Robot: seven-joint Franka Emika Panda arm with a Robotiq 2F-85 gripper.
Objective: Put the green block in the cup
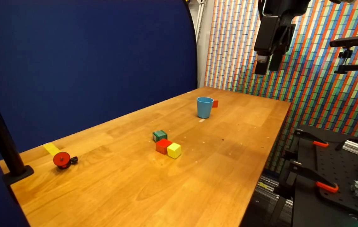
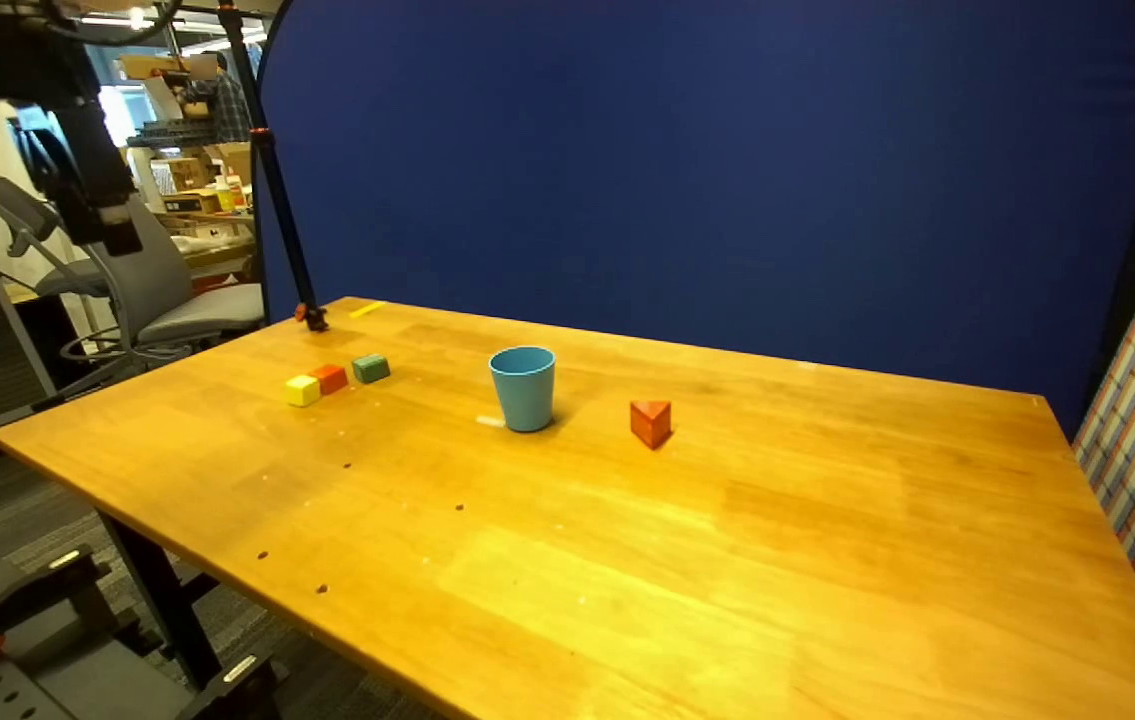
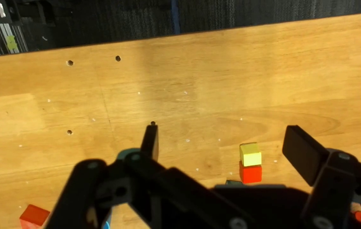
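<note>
A blue, round, cup-shaped tumbler, the cup (image 2: 524, 395), stands upright on the brown wooden tabletop (image 2: 777, 560). The small dark green block (image 1: 160, 136) sits off to one side of the cup, well apart from it. A small red cube (image 1: 163, 146) is just beside the block, a bit farther from the cup. A small yellow cube (image 1: 174, 150) touches the red one and is farther from the cup than both. Near the cup, on its other side, is a red three-sided block (image 2: 650, 424). A red disc (image 1: 61, 160) with a black knob is far from the cup, past the cubes. The black pincer (image 3: 223, 143) hangs high in the air, above the cup's height. Its fingers are spread wide, with just air between them.
</note>
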